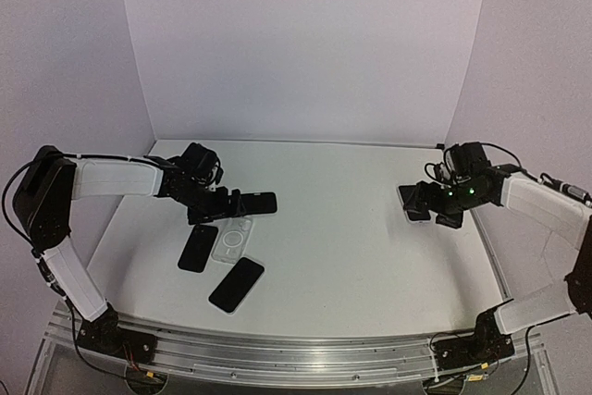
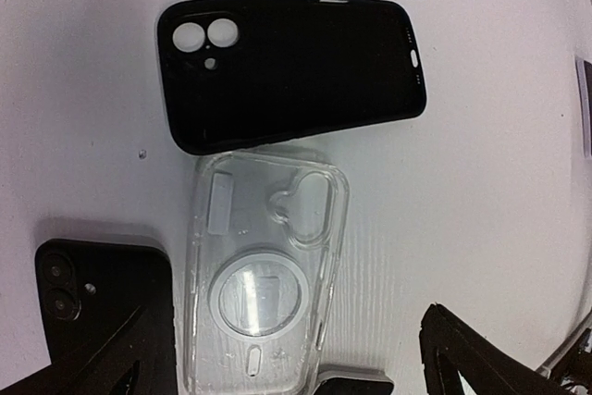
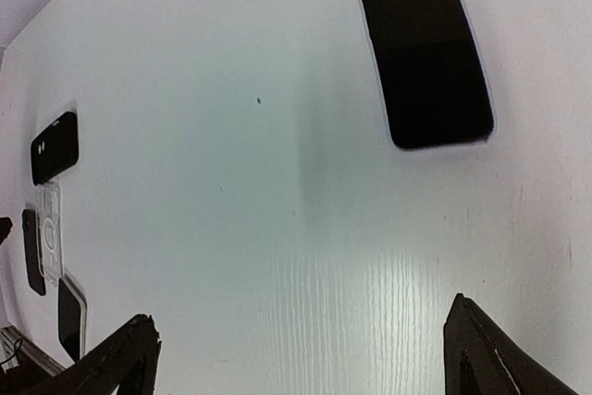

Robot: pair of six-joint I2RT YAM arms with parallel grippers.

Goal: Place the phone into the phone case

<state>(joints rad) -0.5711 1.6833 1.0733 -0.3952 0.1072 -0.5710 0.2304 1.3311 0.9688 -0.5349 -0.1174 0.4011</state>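
An empty black phone case [image 2: 287, 67] lies inner side up, and it also shows in the top view [image 1: 256, 203]. A clear case [image 2: 264, 275] lies just below it [image 1: 233, 240]. A black phone [image 2: 102, 293] lies back up to the left of the clear case [image 1: 198, 248]. A second black phone [image 1: 236, 284] lies nearer the front. My left gripper [image 2: 287, 367] is open and empty, hovering over the clear case [image 1: 222, 203]. My right gripper [image 3: 305, 358] is open and empty at the right [image 1: 421, 205], near a third phone [image 3: 424, 51] that lies screen up.
The third phone [image 1: 404, 193] is partly hidden under my right gripper in the top view. The table's right edge [image 1: 490, 247] is close to my right arm. A white back wall [image 1: 305, 43] closes the far side.
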